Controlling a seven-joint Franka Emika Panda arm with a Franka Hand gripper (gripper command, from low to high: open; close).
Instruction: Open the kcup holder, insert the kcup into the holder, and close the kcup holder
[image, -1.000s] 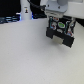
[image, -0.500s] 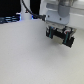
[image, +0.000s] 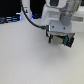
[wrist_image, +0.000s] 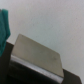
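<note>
In the wrist view the kcup holder fills much of the picture as a boxy unit with a flat, grey-shining top and dark sides, seen from close above. Its handle and tray are not in sight. A teal-green shape is cut off at the picture's edge beside the holder. I cannot tell whether it is the kcup. In the exterior view my gripper hangs low over the white table at the exterior view's right. Its fingers stand apart with part of the dark kcup holder visible between and beneath them.
A black cable loops from the arm toward the exterior view's left. Dark and blue objects stand at the back left of that view, far from the gripper.
The gripper has come down and slightly forward toward the table over the last second. Nothing was taken hold of.
</note>
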